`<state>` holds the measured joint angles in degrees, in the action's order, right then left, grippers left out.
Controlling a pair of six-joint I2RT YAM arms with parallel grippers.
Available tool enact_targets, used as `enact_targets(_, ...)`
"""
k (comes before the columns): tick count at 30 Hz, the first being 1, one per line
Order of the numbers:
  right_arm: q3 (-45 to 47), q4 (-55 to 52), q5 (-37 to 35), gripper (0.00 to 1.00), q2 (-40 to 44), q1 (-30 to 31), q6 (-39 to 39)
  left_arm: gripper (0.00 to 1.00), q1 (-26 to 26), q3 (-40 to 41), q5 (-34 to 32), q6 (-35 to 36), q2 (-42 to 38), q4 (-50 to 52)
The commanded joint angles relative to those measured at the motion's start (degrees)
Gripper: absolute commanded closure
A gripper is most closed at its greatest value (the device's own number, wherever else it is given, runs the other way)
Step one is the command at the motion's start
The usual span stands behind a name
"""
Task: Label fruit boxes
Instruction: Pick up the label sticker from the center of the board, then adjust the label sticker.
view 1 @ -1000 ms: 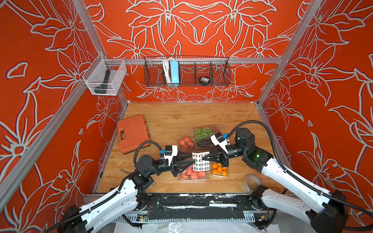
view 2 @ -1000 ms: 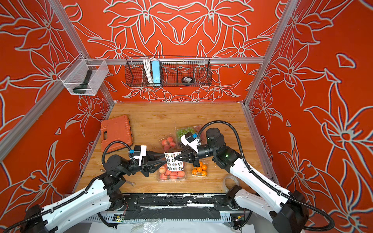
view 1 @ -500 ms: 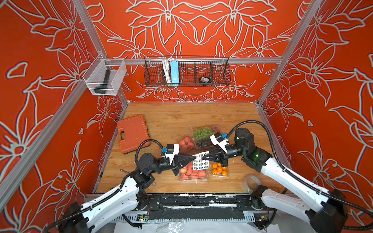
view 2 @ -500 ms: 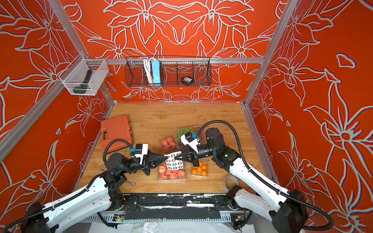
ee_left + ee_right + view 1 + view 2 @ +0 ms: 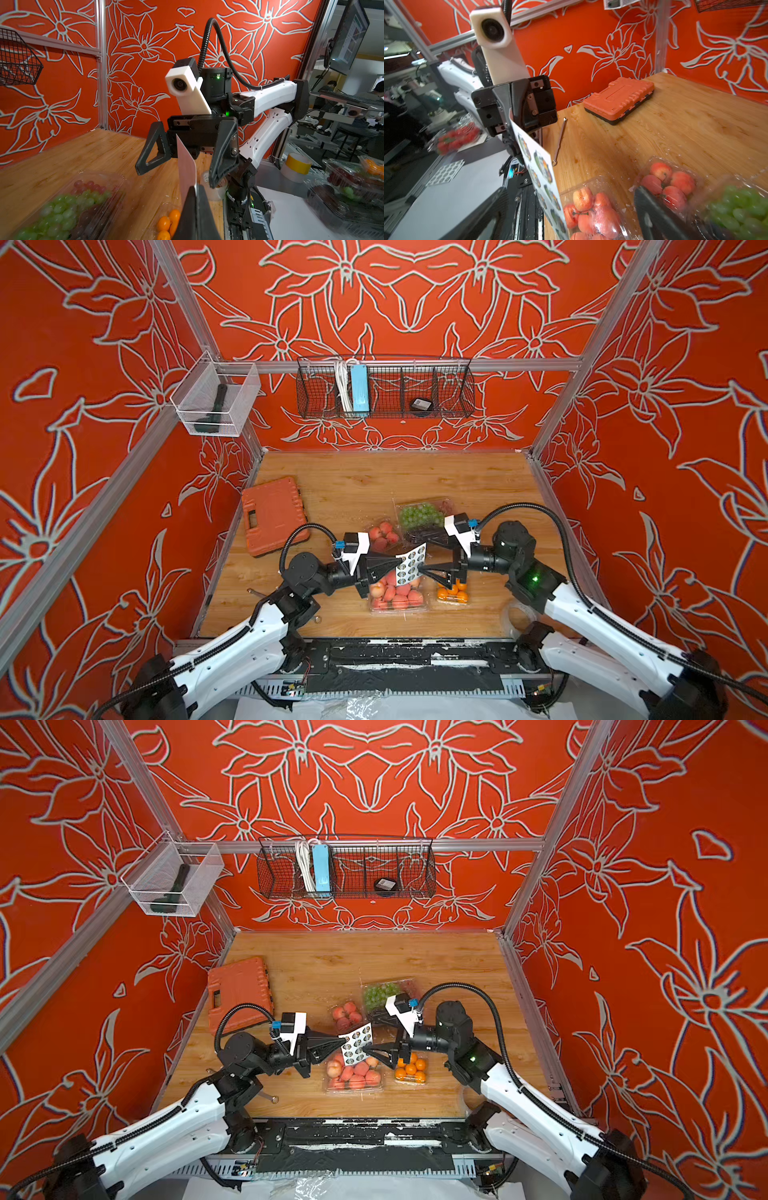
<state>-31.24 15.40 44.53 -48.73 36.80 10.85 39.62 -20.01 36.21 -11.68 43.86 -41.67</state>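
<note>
- The left gripper [image 5: 397,568] was clamped on one edge of the sticker sheet [image 5: 410,563] and held it in the air above the large peach box [image 5: 395,595].
- The right gripper [image 5: 176,176] had its jaws spread wide, with the sheet's free edge between them.
- In the right wrist view, the sheet's round stickers showed small coloured pictures. Any lettering on them was too small to read.
- The small peach box [image 5: 384,533] and the grape box [image 5: 419,514] lay just behind the large peach box.
- The orange box [image 5: 453,593] sat beside the large peach box, on its right.
- An orange tool case [image 5: 274,510] lay well apart on the left of the wooden table [image 5: 374,477]. No brand on it was legible.
</note>
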Motion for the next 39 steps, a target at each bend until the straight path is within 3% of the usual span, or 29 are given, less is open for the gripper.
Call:
enact_targets(1, -0.89, 8.45, 0.04, 0.10, 0.24, -0.01, 2.53, 1.00, -0.33, -1.14, 2.98, -1.94, 0.75, -4.76)
enact_targets(5, -4.34, 10.26, 5.89, 0.27, -3.85, -0.04, 3.71, 1.00, -0.30, -1.77, 5.52, -2.54, 1.59, -5.79)
enact_targets(9, -5.59, 11.51, 10.52, 0.38, -5.41, -0.14, 3.93, 1.00, -0.33, -2.39, 5.18, -1.61, 1.40, -4.42)
enact_targets(16, -5.34, 13.17, 16.29, 0.78, -5.85, -0.04, 5.80, 1.00, -0.33, -2.49, 5.91, -2.63, 2.98, -6.65)
enact_targets(21, -4.56, 12.33, 15.12, 0.90, -5.49, 0.01, 4.52, 1.00, -0.35, -3.09, 6.66, -2.90, 3.82, -7.32)
enact_targets(24, -4.47, 13.03, 15.82, 0.90, -5.97, -0.06, 4.92, 1.00, -0.41, -3.17, 7.49, -3.41, 4.85, -8.29)
enact_targets(27, -4.44, 14.01, 16.76, 1.00, -6.80, -0.06, 5.82, 1.00, -0.42, -3.43, 8.18, -3.74, 5.71, -8.94)
enact_targets(39, -3.79, 13.00, 14.49, 1.00, -6.12, -0.06, 5.60, 1.00, -0.42, -4.26, 10.11, -4.02, 7.44, -9.01)
